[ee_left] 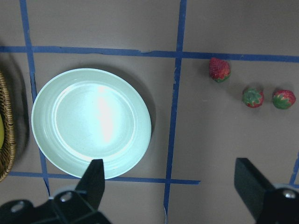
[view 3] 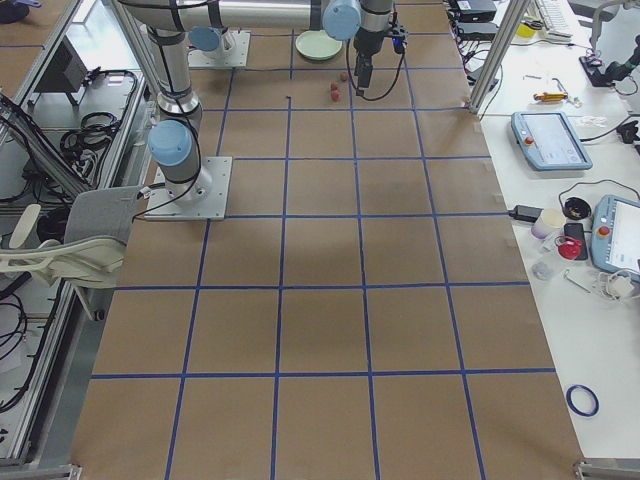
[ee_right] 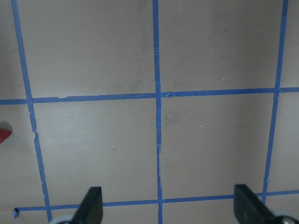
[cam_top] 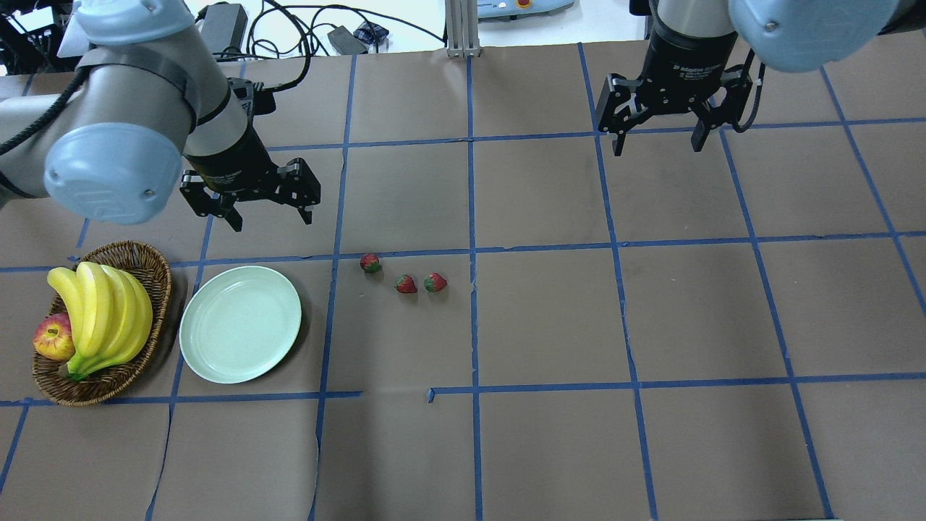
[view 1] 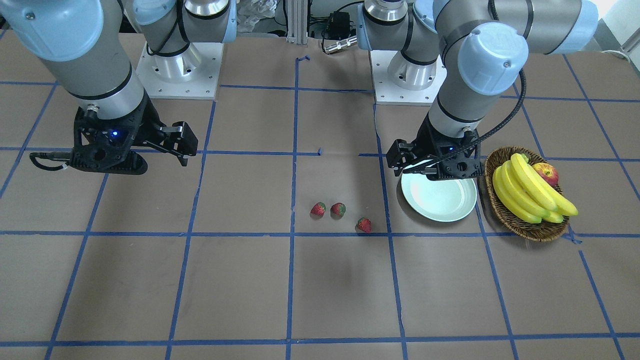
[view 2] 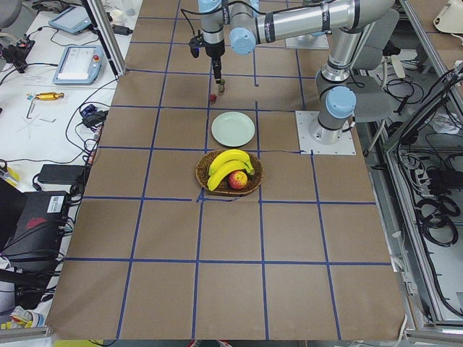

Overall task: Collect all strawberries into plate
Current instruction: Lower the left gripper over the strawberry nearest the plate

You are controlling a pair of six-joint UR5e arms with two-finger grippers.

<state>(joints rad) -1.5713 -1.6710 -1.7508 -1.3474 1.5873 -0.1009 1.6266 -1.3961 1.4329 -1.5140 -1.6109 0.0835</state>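
A brown paper-covered table (cam_top: pixel 550 325) is marked into squares by blue tape lines (cam_top: pixel 472 217). Three small toy strawberries lie on it near the centre, none on the plate. The nearest strawberry (cam_top: pixel 370 263) sits alone, closest to the plate. The middle strawberry (cam_top: pixel 406 284) and the outer strawberry (cam_top: pixel 435 282) lie side by side just past it, slightly apart from each other. Each is a bumpy red cone with a green leafy cap.

The plate (cam_top: pixel 240 323) is round, shallow and pale mint green, with a smooth glossy surface and a raised rim. It rests flat between the strawberries and a basket, and nothing lies on it.

The left gripper (cam_top: pixel 273 217) hangs in the air near the plate, its two black fingers spread wide and holding nothing. From its wrist camera the plate appears below to one side and the three berries farther off to the other.

The right gripper (cam_top: pixel 660 145) hovers over bare table, well apart from the strawberries, fingers likewise spread and holding nothing.

Just beside the plate stands a brown woven wicker basket (cam_top: pixel 160 275) with yellow bananas (cam_top: pixel 101 311) and a red-yellow apple (cam_top: pixel 52 339).
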